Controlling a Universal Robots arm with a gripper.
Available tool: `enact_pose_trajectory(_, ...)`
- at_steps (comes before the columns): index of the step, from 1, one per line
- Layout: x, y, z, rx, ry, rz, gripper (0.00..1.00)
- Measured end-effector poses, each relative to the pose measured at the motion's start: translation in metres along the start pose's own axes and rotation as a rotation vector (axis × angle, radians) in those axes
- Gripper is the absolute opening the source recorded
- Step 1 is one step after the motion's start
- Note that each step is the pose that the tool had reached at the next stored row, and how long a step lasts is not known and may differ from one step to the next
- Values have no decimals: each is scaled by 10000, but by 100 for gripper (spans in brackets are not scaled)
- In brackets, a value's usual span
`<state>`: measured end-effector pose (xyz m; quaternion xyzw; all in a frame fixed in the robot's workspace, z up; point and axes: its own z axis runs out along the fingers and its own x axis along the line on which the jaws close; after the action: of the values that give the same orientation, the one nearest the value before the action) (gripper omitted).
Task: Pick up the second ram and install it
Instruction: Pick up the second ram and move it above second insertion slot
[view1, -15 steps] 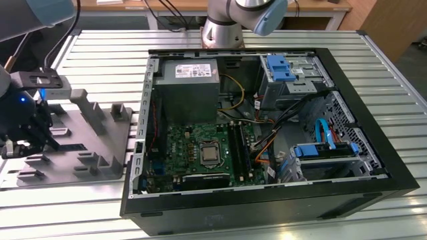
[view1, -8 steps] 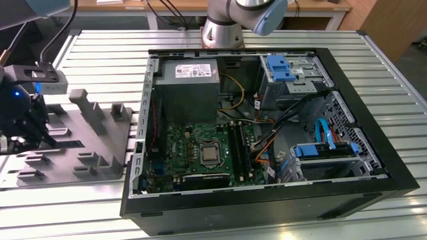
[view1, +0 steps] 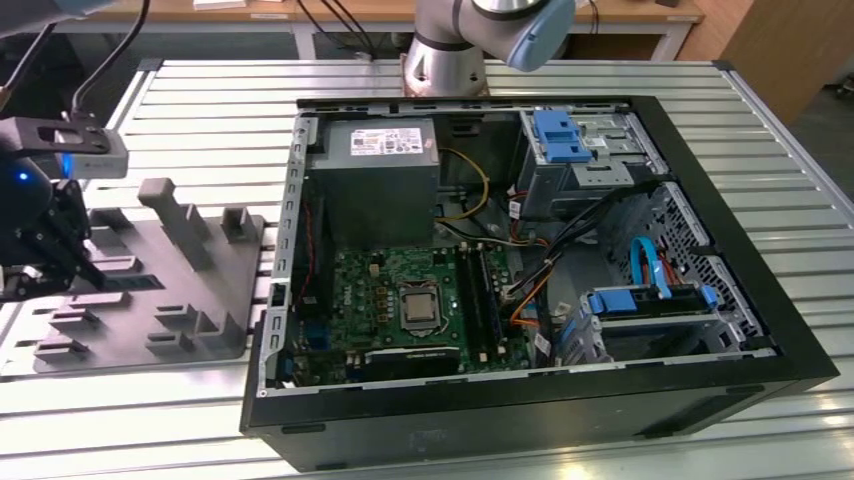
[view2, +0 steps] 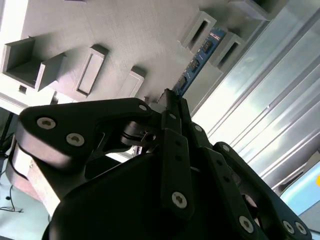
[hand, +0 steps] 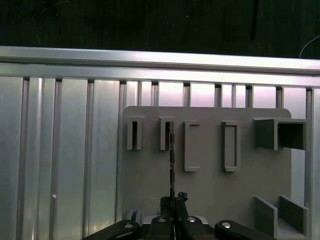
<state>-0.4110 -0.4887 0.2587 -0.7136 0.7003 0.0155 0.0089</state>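
standing over the gray slotted tray (view1: 200, 300) at the worktop (view1: 200, 90) edge on the exterior view's left, the hand (view1: 74, 265) has its fingers drawn together, clamped on the second ram (view2: 197, 62). the ram is a thin stick held above the tray, clear of the slots, and it shows edge-on as a slim dark strip in the first wrist view. just beside the tray, toward the exterior view's right, lies the open computer case (view1: 534, 415) with its green motherboard (view1: 400, 300) exposed.
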Motion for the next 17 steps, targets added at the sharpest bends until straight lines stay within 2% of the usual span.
enact_pose_trajectory(17,-7,2,-222,-1,1,0,14)
